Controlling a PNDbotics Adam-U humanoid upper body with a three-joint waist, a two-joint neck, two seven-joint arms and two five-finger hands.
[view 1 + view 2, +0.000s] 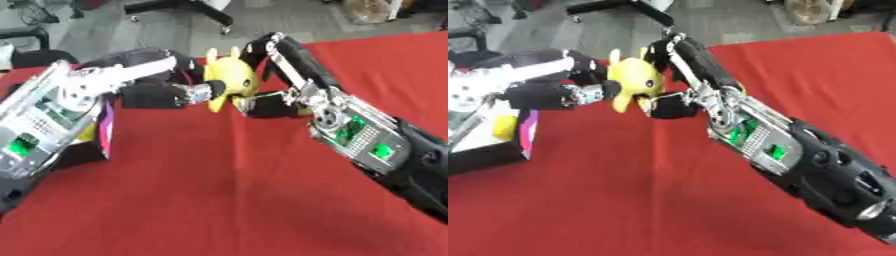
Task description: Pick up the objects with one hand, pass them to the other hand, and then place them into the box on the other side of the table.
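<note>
A yellow plush toy (233,80) with two small ears on top is held in the air above the near part of the red tabletop (219,200), caught between both hands. The right hand (273,102) comes in from the right, its black fingers curled around the toy's right and lower side, with one long finger arching up over the toy's top. The left hand (171,92) reaches in from the left, and its fingers appear to close on the toy's left edge, though the blur there makes the exact contact hard to judge. So the toy sits between the two hands, touching both, well clear of the cloth.

At the left edge of the tabletop stands a box (525,131) (dark walls with a purple and white side), partly hidden behind the left forearm. Inside it lies something yellow (503,127), too indistinct to name. The toy hangs to the right of this box and nearer to the camera, not above it.
</note>
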